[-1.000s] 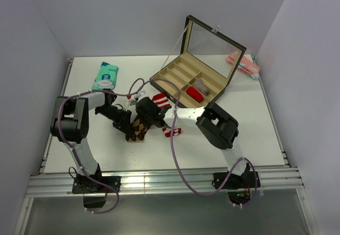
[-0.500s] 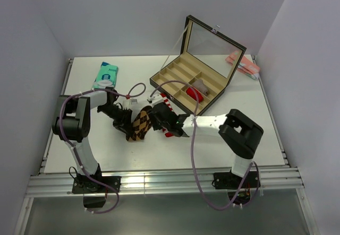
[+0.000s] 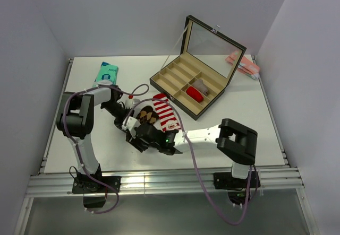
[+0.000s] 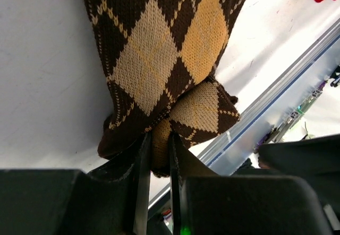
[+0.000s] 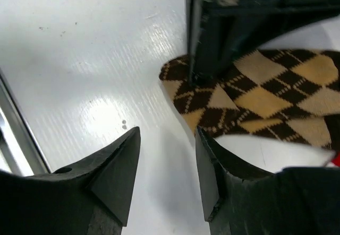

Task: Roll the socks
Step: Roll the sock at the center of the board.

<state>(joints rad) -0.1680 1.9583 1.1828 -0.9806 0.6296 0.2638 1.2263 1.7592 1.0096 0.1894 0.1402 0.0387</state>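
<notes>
Open case (image 3: 176, 71) (red roll (image 3: 194, 93) inside), teal packet (image 3: 106, 74)

1. I see a white desk (image 3: 255, 123), with a metal rail along its near edge.
2. A teal packet (image 3: 106, 74) lies flat near the back left corner.
3. An open compartment case (image 3: 175, 76) sits toward the back centre, its clear lid standing up.
4. A pink packet (image 3: 241, 64) lies at the back right, behind the case.
5. A brown-and-tan argyle sock (image 3: 144, 116) lies in the middle of the desk; my left wrist view shows one end folded over itself.
6. A red-and-white striped sock (image 3: 167, 117) lies just beside it, on its right, in front of the case.
</notes>
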